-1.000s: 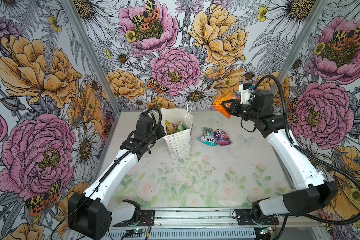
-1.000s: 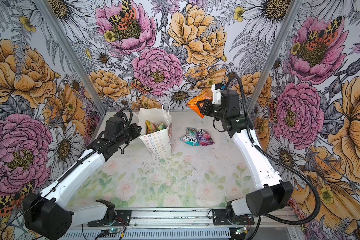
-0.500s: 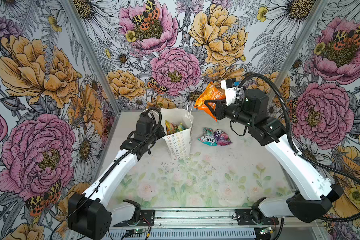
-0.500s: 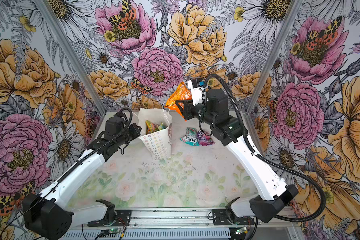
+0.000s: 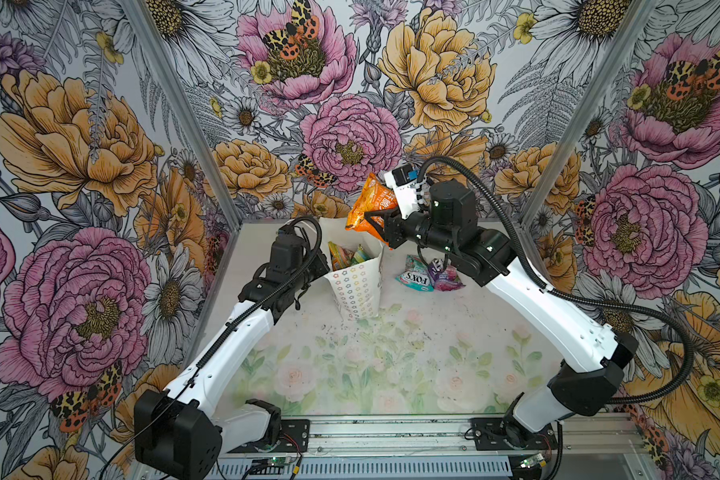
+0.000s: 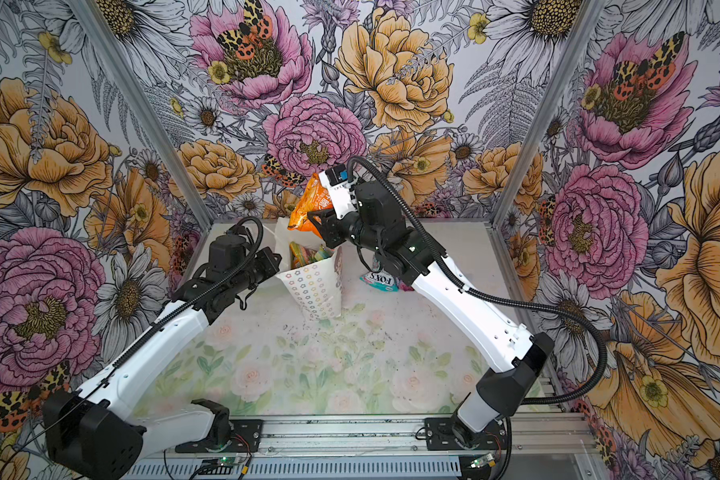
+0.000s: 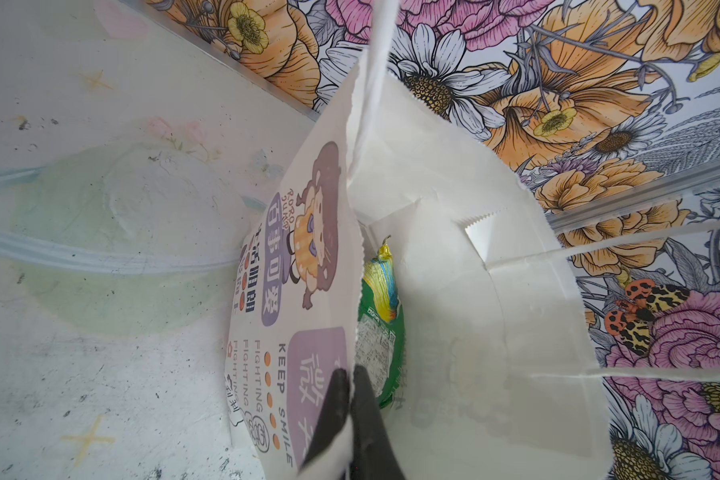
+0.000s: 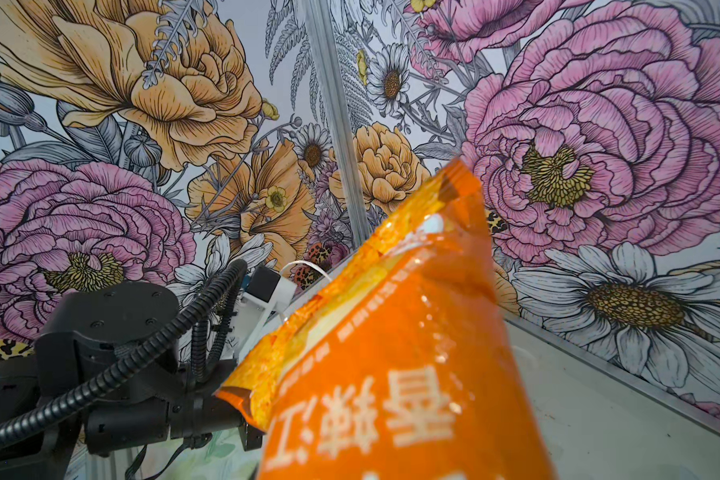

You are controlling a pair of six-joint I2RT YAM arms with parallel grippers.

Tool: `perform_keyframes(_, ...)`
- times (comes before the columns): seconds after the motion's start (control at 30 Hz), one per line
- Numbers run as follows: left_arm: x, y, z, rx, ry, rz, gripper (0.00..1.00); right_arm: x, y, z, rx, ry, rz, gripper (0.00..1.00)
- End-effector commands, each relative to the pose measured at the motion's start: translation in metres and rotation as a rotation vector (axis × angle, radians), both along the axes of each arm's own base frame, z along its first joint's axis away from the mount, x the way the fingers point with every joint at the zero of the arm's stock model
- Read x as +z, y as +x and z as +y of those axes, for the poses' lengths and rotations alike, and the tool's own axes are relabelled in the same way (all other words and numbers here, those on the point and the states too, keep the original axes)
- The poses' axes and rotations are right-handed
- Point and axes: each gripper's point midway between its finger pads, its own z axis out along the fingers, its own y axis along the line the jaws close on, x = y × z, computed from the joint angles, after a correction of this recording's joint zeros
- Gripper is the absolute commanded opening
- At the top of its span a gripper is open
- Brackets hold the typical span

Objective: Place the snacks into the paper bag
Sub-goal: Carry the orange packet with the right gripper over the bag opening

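Observation:
The white paper bag [image 5: 358, 291] [image 6: 314, 293] stands upright at the back of the table, mouth open, with several colourful snacks [image 5: 346, 257] [image 6: 308, 254] inside. My left gripper [image 5: 324, 266] [image 6: 276, 262] [image 7: 352, 374] is shut on the bag's rim, one finger outside the printed face and one inside by a green packet [image 7: 381, 324]. Just above the far side of the bag's mouth, an orange packet [image 5: 371, 208] [image 6: 312, 205] [image 8: 391, 353] hangs with my right gripper [image 5: 377, 222] [image 6: 319, 219] shut on it. In the right wrist view the packet hides the fingertips.
A teal FOX'S packet [image 5: 414, 277] [image 6: 377, 280] and a purple one [image 5: 447, 275] lie on the table right of the bag, under my right forearm. The back wall rail [image 5: 433, 220] runs close behind the bag. The bag's cord handles [image 7: 375, 62] rise above its rim.
My right arm has carried the orange packet leftward from the back right to above the bag's mouth. The left gripper and the bag have stayed put.

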Motion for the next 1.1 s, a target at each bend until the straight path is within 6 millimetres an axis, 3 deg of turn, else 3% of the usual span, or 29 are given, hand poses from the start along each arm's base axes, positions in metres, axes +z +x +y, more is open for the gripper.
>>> perform_keyframes(0.0, 0.011, -0.002, 0.003, 0.004, -0.016, -0.033, 0.00, 0.004, 0.011, 0.009, -0.034, -0.015, -0.049, 0.08)
perform_keyframes(0.3, 0.011, -0.001, 0.004, 0.009, -0.015, -0.031, 0.00, -0.028, 0.042, 0.023, -0.110, -0.113, -0.057, 0.08)
perform_keyframes(0.53, 0.010, -0.001, 0.002, 0.005, -0.017, -0.027, 0.00, -0.047, 0.056, 0.031, -0.135, -0.180, -0.063, 0.08)
perform_keyframes(0.77, 0.009, 0.000, 0.002, 0.004, -0.016, -0.025, 0.00, -0.078, 0.072, 0.037, -0.154, -0.261, -0.051, 0.08)
perform_keyframes(0.93, 0.010, -0.001, 0.003, 0.007, -0.014, -0.028, 0.00, -0.095, 0.079, 0.042, -0.154, -0.298, -0.037, 0.08)
perform_keyframes(0.97, 0.010, -0.001, 0.003, 0.007, -0.014, -0.028, 0.00, -0.098, 0.070, 0.053, -0.129, -0.304, -0.037, 0.08)
perform_keyframes(1.07, 0.009, -0.001, 0.004, 0.008, -0.013, -0.027, 0.00, -0.104, 0.069, 0.057, -0.122, -0.321, -0.035, 0.08)
